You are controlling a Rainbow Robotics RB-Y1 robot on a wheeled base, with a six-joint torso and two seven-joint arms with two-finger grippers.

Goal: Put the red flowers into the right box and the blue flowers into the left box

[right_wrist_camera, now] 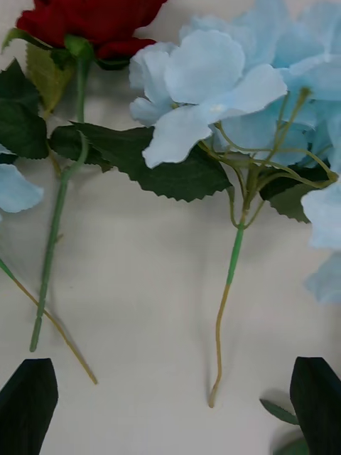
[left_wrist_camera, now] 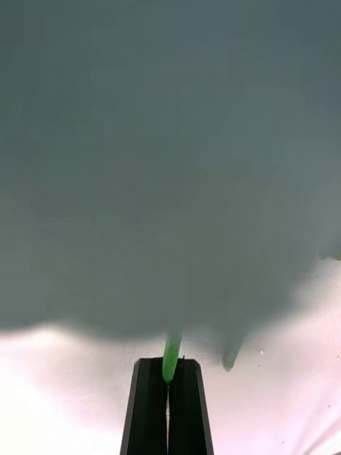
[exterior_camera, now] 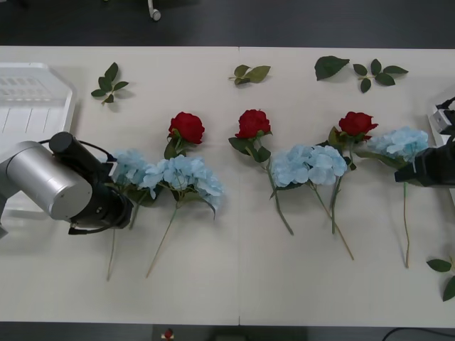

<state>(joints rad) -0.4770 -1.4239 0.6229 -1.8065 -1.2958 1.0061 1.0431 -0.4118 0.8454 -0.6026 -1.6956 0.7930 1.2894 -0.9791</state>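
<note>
3 red flowers (exterior_camera: pixel 186 126) lying above 4 blue flowers (exterior_camera: pixel 183 175), left box (exterior_camera: pixel 32 99) apparently empty

Wide cream table (exterior_camera: pixel 234 284) with a centre seam, dark floor (exterior_camera: pixel 284 21) beyond, a chair caster (exterior_camera: pixel 154 13)

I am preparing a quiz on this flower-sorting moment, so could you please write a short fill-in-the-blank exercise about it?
1. The left tool is shut on a thin ____ stem.
2. The right tool is ____, above the stem of a blue flower.
3. The number of red flowers lying on the table is ____.
4. The slotted white left box holds ____ flowers.

Missing words: green; open; three; no
</note>
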